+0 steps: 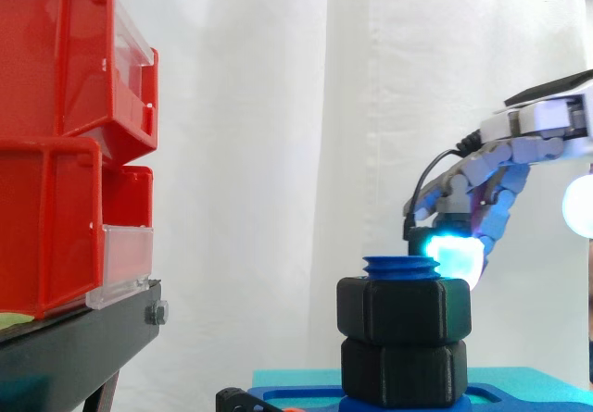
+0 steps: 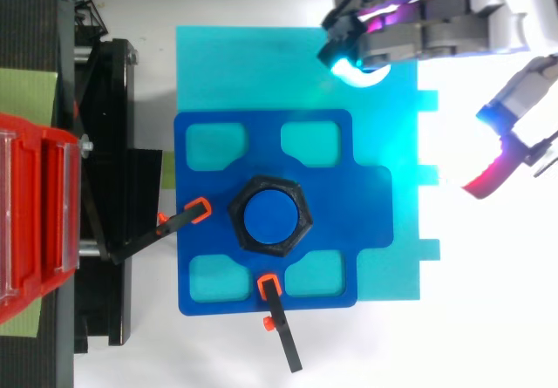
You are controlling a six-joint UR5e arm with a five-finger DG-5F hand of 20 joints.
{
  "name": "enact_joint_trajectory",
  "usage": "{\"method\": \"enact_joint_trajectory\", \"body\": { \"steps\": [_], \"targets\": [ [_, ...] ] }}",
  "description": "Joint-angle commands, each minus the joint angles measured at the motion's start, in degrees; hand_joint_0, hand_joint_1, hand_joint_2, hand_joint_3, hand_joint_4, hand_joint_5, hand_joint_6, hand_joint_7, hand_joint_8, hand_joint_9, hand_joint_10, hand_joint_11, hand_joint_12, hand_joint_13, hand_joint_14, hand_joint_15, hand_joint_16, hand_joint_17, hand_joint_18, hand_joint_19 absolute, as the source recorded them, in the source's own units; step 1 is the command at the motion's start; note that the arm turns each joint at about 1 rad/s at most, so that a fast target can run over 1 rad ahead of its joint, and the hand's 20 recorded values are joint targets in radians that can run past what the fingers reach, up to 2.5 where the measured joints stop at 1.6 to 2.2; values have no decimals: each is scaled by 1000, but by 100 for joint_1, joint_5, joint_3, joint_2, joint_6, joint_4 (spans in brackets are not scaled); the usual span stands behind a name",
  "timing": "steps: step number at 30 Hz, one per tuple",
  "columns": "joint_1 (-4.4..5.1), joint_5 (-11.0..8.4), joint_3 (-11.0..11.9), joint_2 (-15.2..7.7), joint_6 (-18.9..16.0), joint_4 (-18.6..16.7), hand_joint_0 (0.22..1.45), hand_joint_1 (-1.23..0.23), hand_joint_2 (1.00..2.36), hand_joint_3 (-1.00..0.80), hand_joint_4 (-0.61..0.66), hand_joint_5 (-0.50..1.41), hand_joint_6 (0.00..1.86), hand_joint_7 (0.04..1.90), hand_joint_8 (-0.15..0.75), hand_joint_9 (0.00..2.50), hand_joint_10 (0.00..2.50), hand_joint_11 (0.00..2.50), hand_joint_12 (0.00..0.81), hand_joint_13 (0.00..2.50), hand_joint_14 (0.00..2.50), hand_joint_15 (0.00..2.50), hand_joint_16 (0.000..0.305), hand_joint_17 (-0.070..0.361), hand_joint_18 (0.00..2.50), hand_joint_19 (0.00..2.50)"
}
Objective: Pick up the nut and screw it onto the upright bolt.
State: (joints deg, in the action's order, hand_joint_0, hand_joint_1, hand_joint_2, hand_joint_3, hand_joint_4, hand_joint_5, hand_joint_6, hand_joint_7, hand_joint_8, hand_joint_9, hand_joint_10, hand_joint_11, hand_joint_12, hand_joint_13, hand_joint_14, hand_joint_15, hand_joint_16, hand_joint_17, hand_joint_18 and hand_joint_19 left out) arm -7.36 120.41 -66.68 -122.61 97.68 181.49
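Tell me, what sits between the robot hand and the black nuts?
Top view: only bare teal plate and blue base lie between robot hand and nuts.

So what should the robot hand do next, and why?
Probably lift the hand up and away, I'd guess. The upper nut already sits threaded on the blue bolt, down against the lower nut, with only a few threads showing above it. The hand is open, holds nothing, and hangs off to one side over the teal plate.
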Motion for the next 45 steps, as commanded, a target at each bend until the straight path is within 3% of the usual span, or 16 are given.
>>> {"method": "enact_joint_trajectory", "body": {
  "steps": [1, 2, 3, 4, 6, 8, 9, 10, 12, 18, 25, 27, 29, 33, 38, 45],
  "targets": [
    [6, -167, -443, 431, 120, 193, 513, -256, 1000, -500, 268, -102, 504, 880, 258, 850, 0, 0, 297, 539, 0, 0, 35, 80, 326, 84],
    [6, -167, -443, 431, 120, 193, 513, -257, 1000, -500, 273, -104, 504, 881, 257, 839, 0, 0, 299, 535, 0, 0, 35, 80, 325, 84],
    [33, -396, -996, 783, 102, -88, 513, -260, 1000, -500, 265, -111, 504, 853, 253, 808, 0, 0, 304, 509, 0, 0, 36, 81, 284, 70],
    [42, -457, -1137, 897, 102, -202, 513, -263, 1000, -500, 253, -117, 503, 826, 252, 780, 0, 0, 309, 474, 0, 0, 36, 81, 243, 47],
    [68, -668, -1735, 1293, 76, -598, 512, -265, 1000, -500, 244, -128, 503, 799, 247, 732, 0, 0, 313, 424, 0, 0, 36, 81, 202, 28],
    [94, -800, -2033, 1477, 49, -826, 511, -269, 1000, -500, 226, -146, 502, 757, 240, 640, 0, 0, 318, 361, 0, 0, 37, 84, 110, 0],
    [138, -1187, -2587, 1829, -39, -1222, 511, -270, 1000, -500, 218, -153, 502, 745, 241, 614, 0, 0, 324, 338, 0, 0, 38, 85, 83, 0],
    [138, -1187, -2587, 1829, -39, -1222, 509, -285, 1000, -500, 208, -162, 502, 727, 239, 560, 0, 0, 334, 306, 0, 0, 39, 87, 61, 0],
    [182, -1415, -2877, 1943, -118, -1354, 507, -298, 1000, -500, 193, -174, 502, 713, 237, 517, 0, 0, 338, 271, 0, 0, 39, 87, 7, 0],
    [226, -1503, -2974, 1943, -294, -1222, 504, -316, 1000, -500, 183, -190, 502, 687, 236, 436, 0, 0, 349, 209, 0, 0, 41, 92, 0, 0],
    [261, -1573, -2974, 1934, -1041, -1213, 505, -324, 1000, -500, 142, -217, 501, 636, 213, 269, 0, 0, 353, 62, 0, 0, 43, 97, 0, 0],
    [288, -1846, -2974, 1934, -2060, -1204, 505, -324, 1000, -500, 134, -222, 501, 628, 214, 242, 0, 0, 356, 42, 0, 0, 43, 97, 0, 0],
    [288, -1925, -2974, 1934, -2403, -1178, 504, -305, 1000, -500, 124, -230, 501, 630, 205, 171, 0, 0, 358, 0, 0, 0, 43, 97, 0, 0],
    [288, -2171, -2974, 1934, -3677, -1046, 503, -306, 1000, -500, 120, -233, 501, 631, 202, 156, 0, 0, 358, 0, 0, 0, 43, 97, 0, 0],
    [288, -2356, -2974, 1934, -4424, -1002, 502, -315, 1000, -500, 121, -232, 501, 631, 203, 162, 0, 0, 357, 0, 0, 0, 44, 98, 0, 0],
    [288, -2382, -2965, 1934, -4451, -1231, 504, -343, 1000, -500, 134, -227, 501, 613, 210, 202, 0, 0, 354, 26, 0, 0, 43, 97, 0, 0]
  ]
}}
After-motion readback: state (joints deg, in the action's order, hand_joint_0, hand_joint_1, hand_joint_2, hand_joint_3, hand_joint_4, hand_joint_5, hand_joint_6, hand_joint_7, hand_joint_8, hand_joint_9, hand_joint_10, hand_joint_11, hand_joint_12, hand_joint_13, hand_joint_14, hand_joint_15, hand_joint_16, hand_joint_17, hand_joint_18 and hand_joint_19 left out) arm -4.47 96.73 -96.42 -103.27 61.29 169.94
